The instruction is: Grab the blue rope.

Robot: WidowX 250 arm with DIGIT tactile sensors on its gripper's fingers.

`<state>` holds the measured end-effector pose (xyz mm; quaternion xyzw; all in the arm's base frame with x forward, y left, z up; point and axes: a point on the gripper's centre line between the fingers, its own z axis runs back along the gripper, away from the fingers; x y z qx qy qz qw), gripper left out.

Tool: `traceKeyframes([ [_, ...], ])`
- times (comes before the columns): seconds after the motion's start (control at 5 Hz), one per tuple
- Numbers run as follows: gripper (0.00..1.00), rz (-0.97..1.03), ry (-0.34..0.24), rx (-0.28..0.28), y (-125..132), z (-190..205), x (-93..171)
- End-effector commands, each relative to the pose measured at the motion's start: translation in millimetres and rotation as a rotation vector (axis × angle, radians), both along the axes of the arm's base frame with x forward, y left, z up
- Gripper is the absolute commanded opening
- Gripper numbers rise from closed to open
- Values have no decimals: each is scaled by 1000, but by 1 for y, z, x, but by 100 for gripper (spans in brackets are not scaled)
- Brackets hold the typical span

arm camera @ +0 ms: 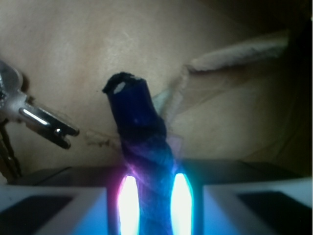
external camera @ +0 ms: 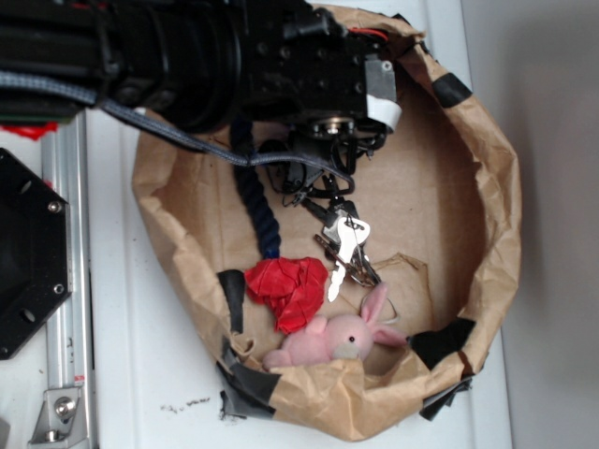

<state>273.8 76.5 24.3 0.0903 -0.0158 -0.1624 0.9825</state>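
The blue rope (arm camera: 139, 122) is a thick navy twisted cord. In the wrist view it runs up from between my two glowing finger pads (arm camera: 128, 200), and its capped end points away from me. My gripper (arm camera: 154, 205) is shut on the rope, which fills the gap and touches both pads. In the exterior view one stretch of the rope (external camera: 260, 201) runs from under the black arm down to the red cloth. My gripper (external camera: 329, 140) is low over the back of the paper bag, and its fingertips are hidden by the arm.
A brown paper bag with a rolled rim (external camera: 501, 234) holds everything. A key bunch (external camera: 344, 241) lies near the middle and also shows in the wrist view (arm camera: 44, 122). There is also a crumpled red cloth (external camera: 292, 285), a pink plush rabbit (external camera: 332, 339) and a thin grey robot cable (external camera: 178, 136).
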Motion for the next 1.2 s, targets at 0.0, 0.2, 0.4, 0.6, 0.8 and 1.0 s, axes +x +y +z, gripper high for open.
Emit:
traceKeyframes([
  [0.0,0,170,-220,-20,-5,103,36],
  [0.2,0,240,-160,-33,-14,141,32],
  [0.4,0,246,-85,-39,-28,144,16],
  [0.6,0,220,-69,-47,-45,138,3],
  [0.8,0,190,-92,-115,-62,148,-7],
  [1.0,0,223,-100,-129,-68,155,-8],
])
